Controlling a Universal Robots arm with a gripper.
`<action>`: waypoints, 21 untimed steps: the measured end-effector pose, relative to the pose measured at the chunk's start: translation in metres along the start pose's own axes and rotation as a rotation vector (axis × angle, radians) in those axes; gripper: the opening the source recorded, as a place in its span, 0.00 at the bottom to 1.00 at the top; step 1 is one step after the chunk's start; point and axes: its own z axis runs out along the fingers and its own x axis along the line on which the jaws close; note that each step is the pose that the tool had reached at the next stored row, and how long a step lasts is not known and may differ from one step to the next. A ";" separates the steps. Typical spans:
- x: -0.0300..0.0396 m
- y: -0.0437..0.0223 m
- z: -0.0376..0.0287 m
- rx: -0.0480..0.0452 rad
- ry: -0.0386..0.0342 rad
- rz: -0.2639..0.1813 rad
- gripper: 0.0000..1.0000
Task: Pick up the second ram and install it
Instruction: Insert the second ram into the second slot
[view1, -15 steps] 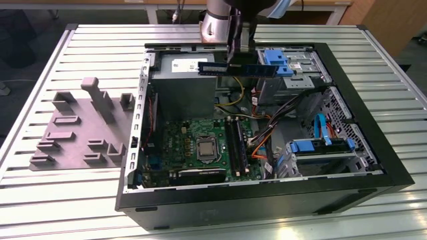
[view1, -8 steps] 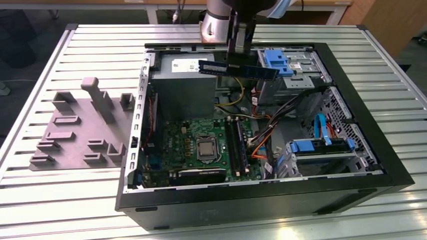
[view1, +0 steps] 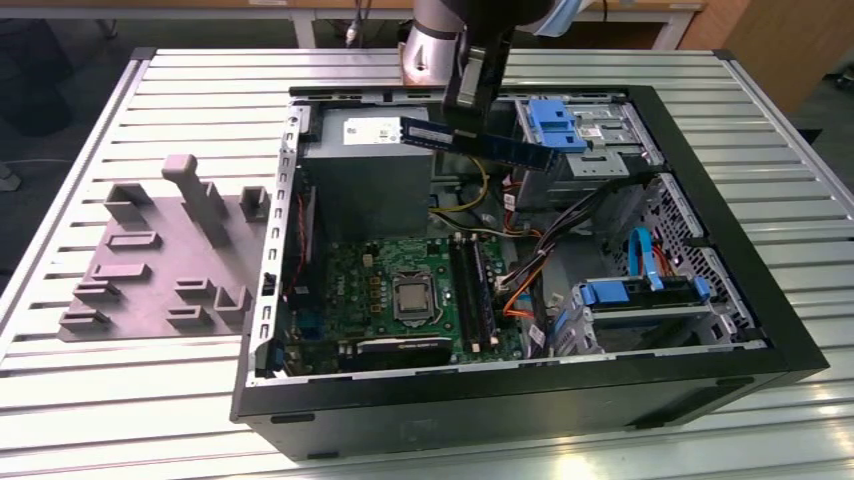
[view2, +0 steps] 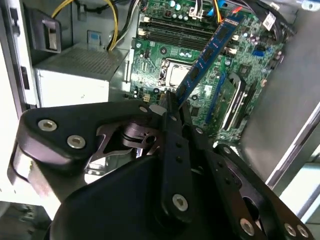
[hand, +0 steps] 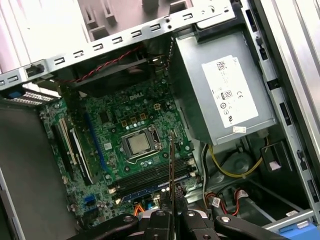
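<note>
Already lifted: ram (view1: 477, 142) clamped in the jaws of the gripper (view1: 470, 112), carried clear of the grey fixture (view1: 167, 255) on the counter (view1: 561, 65) at about nine o'clock of the case (view1: 534, 395) in the exterior view. Not yet seated: hangs in the air above the open case, roughly level and long-side sideways, over the gap between the power supply (view1: 360, 175) and the blue-latched drive bay, well apart from the slots (view1: 474, 290). Seen as a blue strip (view2: 207, 52) running out from between the closed fingers (view2: 170, 112) in the second wrist view, with the board far beneath it; seen edge-on as a thin dark line (hand: 172, 165) in the first wrist view, lying across the slots (hand: 150, 177) near the processor (hand: 137, 144). Left to do, by this showing: bringing the stick down to an empty slot and pressing it home. Arm upright, descending from twelve o'clock in the exterior view, wrist pointed straight down into the case.
</note>
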 end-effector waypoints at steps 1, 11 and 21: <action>0.0000 0.0000 0.0002 0.0005 0.0003 0.014 0.14; 0.0000 -0.0001 0.0027 0.0037 -0.0034 0.176 0.14; 0.0001 -0.0001 0.0052 0.0071 -0.0072 0.336 0.14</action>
